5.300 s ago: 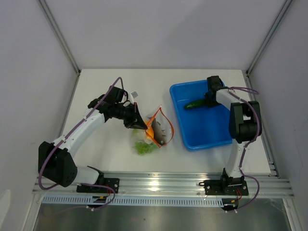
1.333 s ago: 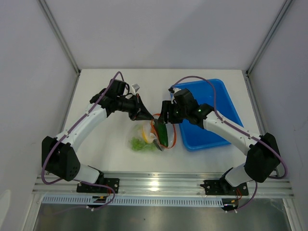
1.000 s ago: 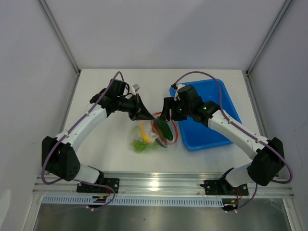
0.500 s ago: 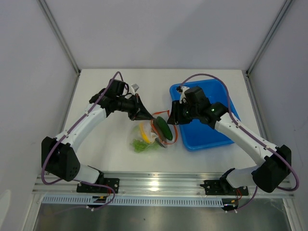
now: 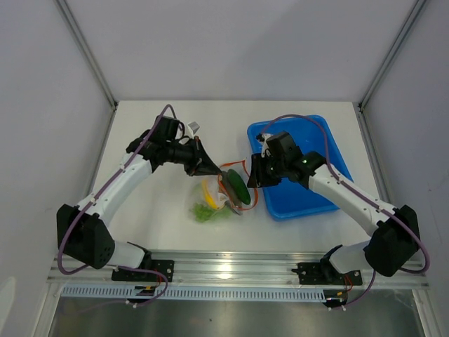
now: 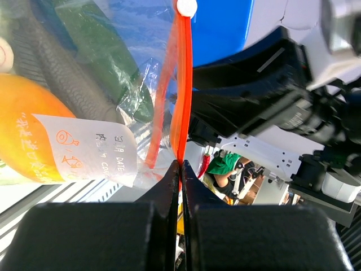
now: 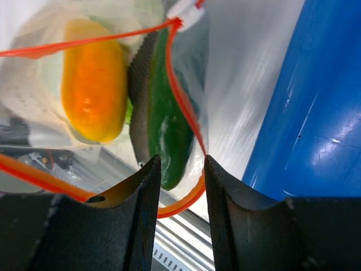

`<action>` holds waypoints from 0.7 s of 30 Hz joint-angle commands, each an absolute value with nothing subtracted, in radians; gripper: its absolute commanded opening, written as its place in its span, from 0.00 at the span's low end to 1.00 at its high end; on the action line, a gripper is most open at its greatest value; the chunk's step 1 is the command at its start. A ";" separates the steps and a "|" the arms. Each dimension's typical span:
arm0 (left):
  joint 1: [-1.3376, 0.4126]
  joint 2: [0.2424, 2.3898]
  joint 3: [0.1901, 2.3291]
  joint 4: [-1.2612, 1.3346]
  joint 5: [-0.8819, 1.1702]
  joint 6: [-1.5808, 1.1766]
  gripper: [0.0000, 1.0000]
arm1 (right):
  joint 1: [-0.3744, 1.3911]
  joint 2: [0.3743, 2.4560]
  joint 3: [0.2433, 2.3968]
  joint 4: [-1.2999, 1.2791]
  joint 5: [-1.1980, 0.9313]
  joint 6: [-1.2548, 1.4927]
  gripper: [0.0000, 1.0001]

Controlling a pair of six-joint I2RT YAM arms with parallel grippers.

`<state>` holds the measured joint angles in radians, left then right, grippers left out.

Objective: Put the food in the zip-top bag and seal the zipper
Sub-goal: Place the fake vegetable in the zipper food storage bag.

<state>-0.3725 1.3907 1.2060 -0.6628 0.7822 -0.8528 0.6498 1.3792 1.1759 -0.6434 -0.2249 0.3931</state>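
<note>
My left gripper point(image 5: 209, 168) is shut on the orange-red zipper point(image 6: 181, 84) and holds the mouth of the clear zip-top bag point(image 5: 223, 198) up and open. Inside the bag lie a long dark green piece point(image 5: 238, 188), a yellow-orange piece point(image 7: 93, 79), a grey textured fish-shaped piece point(image 7: 141, 84) and a light green leafy piece point(image 5: 205, 213). To the right of the bag's mouth, my right gripper point(image 5: 254, 178) is open at the tray's left edge. Nothing is between its fingertips point(image 7: 148, 169). The zipper point(image 7: 189, 121) loops just past them.
The blue tray point(image 5: 312, 144) lies to the right of the bag, under my right arm, with no food visible in it. A white label point(image 6: 93, 149) is on the bag. The aluminium rail point(image 5: 231, 267) runs along the near edge.
My right gripper has drawn back to the right from the bag's mouth, leaving the long green piece in the bag. My left gripper still holds the zipper.
</note>
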 commanded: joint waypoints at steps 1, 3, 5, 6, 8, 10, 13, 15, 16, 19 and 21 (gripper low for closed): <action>-0.364 1.348 1.203 -0.657 0.785 -0.833 0.01 | 0.638 1.404 1.149 -0.592 -0.218 0.380 0.39; -0.364 1.345 1.198 -0.657 0.785 -0.833 0.00 | 0.637 1.431 1.147 -0.580 -0.222 0.380 0.39; -0.364 1.345 1.200 -0.660 0.785 -0.833 0.01 | 0.635 1.466 1.157 -0.578 -0.222 0.379 0.39; -0.364 1.342 1.195 -0.660 0.785 -0.833 0.01 | 0.635 1.471 1.157 -0.566 -0.230 0.377 0.36; -0.364 1.341 1.192 -0.661 0.784 -0.833 0.01 | 0.634 1.483 1.157 -0.558 -0.242 0.373 0.31; -0.364 1.341 1.193 -0.663 0.782 -0.830 0.00 | 0.634 1.494 1.160 -0.554 -0.253 0.371 0.20; -0.364 1.339 1.195 -0.667 0.779 -0.825 0.01 | 0.632 1.494 1.166 -0.551 -0.265 0.364 0.07; -0.364 1.338 1.204 -0.681 0.769 -0.818 0.01 | 0.632 1.491 1.184 -0.549 -0.270 0.362 0.00; -0.364 1.338 1.204 -0.689 0.761 -0.805 0.00 | 0.632 1.488 1.195 -0.555 -0.273 0.362 0.00; -0.364 1.332 1.227 -0.744 0.723 -0.766 0.01 | 0.632 1.473 1.254 -0.569 -0.301 0.364 0.00; -0.364 1.321 1.258 -0.797 0.675 -0.743 0.01 | 0.632 1.465 1.294 -0.586 -0.322 0.371 0.00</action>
